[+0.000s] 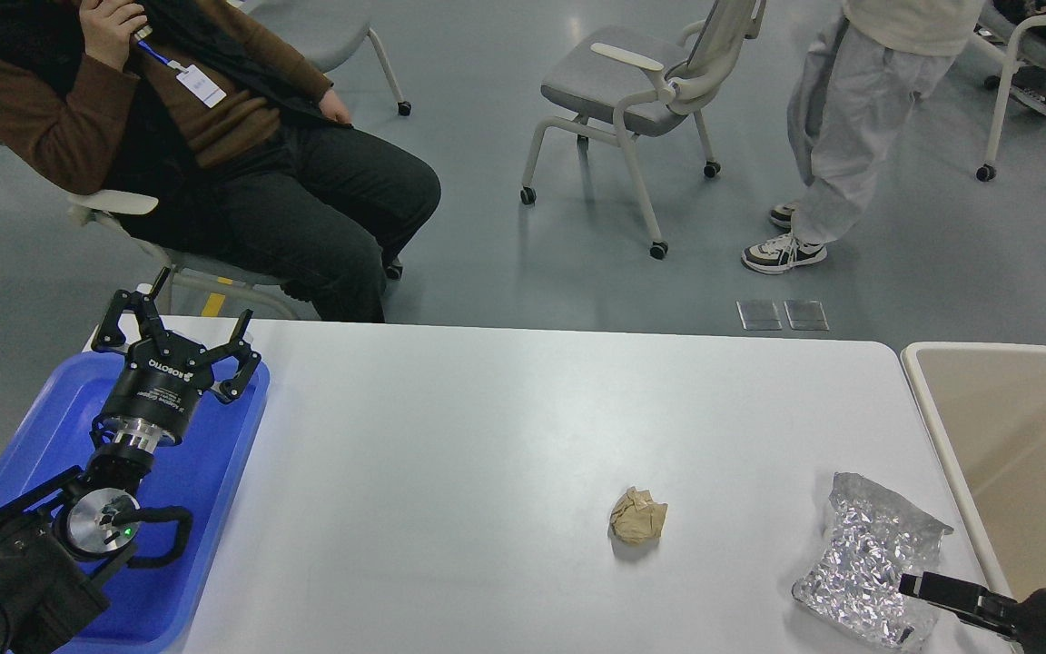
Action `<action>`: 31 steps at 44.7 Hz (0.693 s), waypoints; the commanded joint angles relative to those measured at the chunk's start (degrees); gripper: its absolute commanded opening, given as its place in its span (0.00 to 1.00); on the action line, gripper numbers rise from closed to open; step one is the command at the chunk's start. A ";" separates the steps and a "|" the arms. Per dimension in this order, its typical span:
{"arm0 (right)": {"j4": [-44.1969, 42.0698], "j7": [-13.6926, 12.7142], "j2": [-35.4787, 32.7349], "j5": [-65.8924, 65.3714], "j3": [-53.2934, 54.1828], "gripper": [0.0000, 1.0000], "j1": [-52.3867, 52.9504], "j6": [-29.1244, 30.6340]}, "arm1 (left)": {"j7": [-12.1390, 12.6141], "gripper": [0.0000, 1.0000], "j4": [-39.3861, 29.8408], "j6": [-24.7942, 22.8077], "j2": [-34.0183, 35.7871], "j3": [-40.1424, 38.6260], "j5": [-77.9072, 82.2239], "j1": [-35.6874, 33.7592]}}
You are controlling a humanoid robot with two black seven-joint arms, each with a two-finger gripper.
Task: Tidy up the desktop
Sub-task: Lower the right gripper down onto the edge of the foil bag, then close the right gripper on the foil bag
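Observation:
The white desktop (487, 436) fills the lower view. A crumpled brown paper ball (638, 516) lies right of its centre. A crinkled silver foil bag (868, 554) lies near the front right corner. My left gripper (180, 313) is open and empty, raised above the far end of the blue tray (214, 472). My right gripper (918, 586) enters low from the right edge, its tip over the foil bag's near right part. It is dark and seen side-on, so its fingers cannot be told apart.
A beige rimmed bin (927, 418) stands at the table's right end. A seated person (214, 145) is beyond the far left corner. A wheeled chair (632, 82) and a standing person (841, 118) are on the grey floor behind.

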 commanded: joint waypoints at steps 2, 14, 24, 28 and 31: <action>-3.15 0.04 2.51 0.08 -0.03 0.95 0.04 -0.24 | -0.02 0.98 0.03 0.00 0.00 0.00 0.00 0.00; -5.61 0.22 4.44 -0.01 -0.11 0.82 -0.32 -0.33 | -0.02 0.98 -0.06 0.00 0.00 0.00 0.00 0.00; -7.28 0.22 5.15 -0.10 -0.73 0.47 -0.14 -0.68 | -0.02 0.98 0.03 0.00 0.00 0.00 0.00 0.00; -7.98 0.39 5.24 -0.10 -3.01 0.21 0.30 -1.64 | -0.02 0.98 0.03 0.00 0.00 0.00 0.00 0.00; -9.04 0.57 5.67 -0.10 -4.24 0.04 0.65 -2.44 | -0.02 0.98 -0.06 0.00 0.00 0.00 0.00 0.00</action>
